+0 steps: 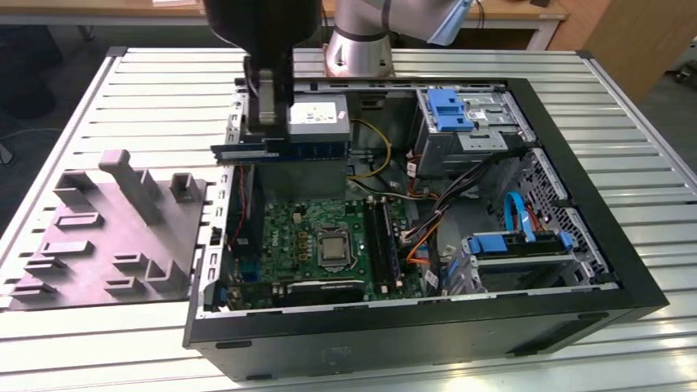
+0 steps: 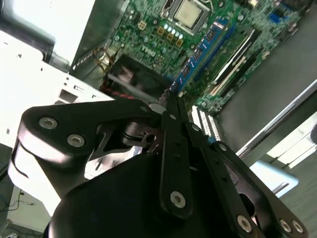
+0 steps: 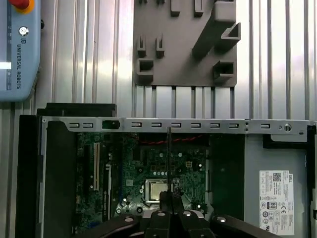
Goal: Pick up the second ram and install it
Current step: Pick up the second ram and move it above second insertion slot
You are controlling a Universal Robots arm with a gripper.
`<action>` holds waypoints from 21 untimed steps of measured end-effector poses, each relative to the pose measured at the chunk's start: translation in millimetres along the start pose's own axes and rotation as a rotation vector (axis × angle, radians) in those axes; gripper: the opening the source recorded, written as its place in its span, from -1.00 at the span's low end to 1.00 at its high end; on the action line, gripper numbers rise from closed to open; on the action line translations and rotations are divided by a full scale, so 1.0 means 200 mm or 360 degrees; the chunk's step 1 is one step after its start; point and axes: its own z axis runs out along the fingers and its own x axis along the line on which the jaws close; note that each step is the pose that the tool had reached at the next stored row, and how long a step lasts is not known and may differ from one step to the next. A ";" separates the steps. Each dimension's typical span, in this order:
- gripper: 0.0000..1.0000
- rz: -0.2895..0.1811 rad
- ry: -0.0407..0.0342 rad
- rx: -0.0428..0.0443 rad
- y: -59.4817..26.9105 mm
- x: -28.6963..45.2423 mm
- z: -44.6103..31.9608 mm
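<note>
Slatted worktop is carrying the open computer case. The claw is clamping the second ram, holding it level above the motherboard. Pickup is looking done; seating it in a slot is not yet done.

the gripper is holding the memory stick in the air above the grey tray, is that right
Not quite. The gripper does hold the memory stick in the air, but it is above the open computer case, not above the grey tray. The tray lies beside the case, on the exterior view's left. The exterior view shows this.
</note>
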 end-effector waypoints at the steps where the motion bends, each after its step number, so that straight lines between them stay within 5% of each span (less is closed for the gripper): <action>1: -0.77 0.0000 0.0000 0.0000 -0.015 0.000 -0.001; 21: -0.77 0.0000 0.0000 0.0000 -0.353 0.000 -0.014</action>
